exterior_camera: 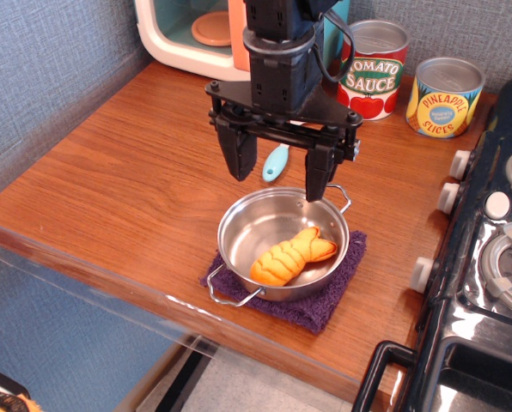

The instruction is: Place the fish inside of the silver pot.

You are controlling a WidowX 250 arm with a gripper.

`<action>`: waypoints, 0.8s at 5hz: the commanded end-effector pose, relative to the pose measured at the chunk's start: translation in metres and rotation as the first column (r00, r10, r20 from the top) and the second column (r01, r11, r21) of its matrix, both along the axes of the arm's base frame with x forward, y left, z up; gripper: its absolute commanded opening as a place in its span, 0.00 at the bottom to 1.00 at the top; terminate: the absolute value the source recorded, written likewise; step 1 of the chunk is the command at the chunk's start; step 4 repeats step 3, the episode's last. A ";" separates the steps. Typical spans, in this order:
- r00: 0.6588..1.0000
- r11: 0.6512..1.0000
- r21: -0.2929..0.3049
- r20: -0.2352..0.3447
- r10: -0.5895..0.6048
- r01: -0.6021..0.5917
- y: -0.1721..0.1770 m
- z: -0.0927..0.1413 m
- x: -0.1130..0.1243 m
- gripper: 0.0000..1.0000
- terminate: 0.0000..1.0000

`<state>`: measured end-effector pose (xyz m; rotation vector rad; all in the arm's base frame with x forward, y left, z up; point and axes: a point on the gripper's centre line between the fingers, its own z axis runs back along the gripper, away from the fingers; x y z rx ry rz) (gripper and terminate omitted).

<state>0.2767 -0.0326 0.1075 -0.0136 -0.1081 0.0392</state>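
The orange-yellow plush fish (290,256) lies inside the silver pot (239,232), its darker tail toward the right rim. The pot stands on a purple cloth (329,300) near the counter's front edge. My gripper (279,176) hangs above the pot's far rim, jaws wide open and empty, clear of the fish.
A light blue spoon handle (275,162) shows behind the gripper fingers. A tomato sauce can (374,70) and a pineapple can (445,96) stand at the back right. A toy microwave (206,33) is at the back. A black stove (496,240) borders the right.
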 end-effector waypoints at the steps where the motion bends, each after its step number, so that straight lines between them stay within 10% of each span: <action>1: 0.999 0.999 -0.007 0.029 0.041 -0.040 -0.001 0.010 0.013 1.00 0.00; 2: 0.999 0.999 -0.007 0.029 0.041 -0.040 -0.001 0.010 0.013 1.00 0.00; 3: 0.999 0.999 -0.007 0.029 0.041 -0.040 -0.001 0.010 0.013 1.00 1.00; 4: 0.999 0.999 -0.007 0.029 0.041 -0.040 -0.001 0.010 0.013 1.00 1.00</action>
